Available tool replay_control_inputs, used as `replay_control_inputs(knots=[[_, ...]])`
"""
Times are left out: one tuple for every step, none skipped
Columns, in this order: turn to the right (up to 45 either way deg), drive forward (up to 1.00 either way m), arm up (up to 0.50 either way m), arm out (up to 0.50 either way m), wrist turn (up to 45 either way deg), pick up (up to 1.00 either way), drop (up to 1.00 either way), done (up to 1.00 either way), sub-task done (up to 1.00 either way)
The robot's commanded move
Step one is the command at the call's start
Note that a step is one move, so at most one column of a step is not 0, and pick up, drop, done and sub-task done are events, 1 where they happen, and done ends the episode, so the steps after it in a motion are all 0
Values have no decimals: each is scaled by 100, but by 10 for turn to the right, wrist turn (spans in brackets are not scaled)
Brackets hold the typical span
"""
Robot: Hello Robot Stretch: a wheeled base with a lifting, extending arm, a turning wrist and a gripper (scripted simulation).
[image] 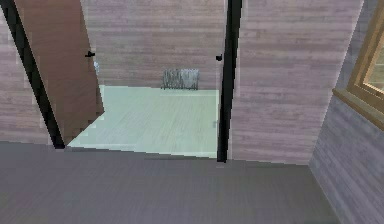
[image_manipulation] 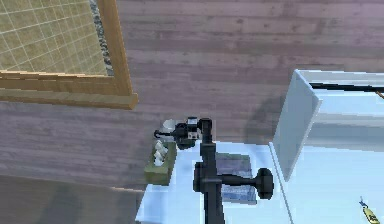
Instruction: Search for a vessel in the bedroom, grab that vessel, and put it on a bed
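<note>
gripper: below window, near olive box; can't tell whether it holds anything (box right behind it)
doorway: left of window, likely search route

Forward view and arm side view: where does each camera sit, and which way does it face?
Forward view: on the robot, facing ahead and slightly down at an open doorway with a brown door.
Arm side view: on the robot's body, facing sideways at a plank wall; its dark arm and pincer show.
Shared: probably the wood-framed window, at the forward view's right edge and the arm side view's left.
</note>
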Motion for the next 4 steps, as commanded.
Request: replay_control_inputs(knots=[[0,0,28,0,0,0,0,0,0],[0,0,0,0,-450,0,0,0,0],[0,0,0,0,-450,0,0,0,0],[0,0,0,0,-150,0,0,0,0]])
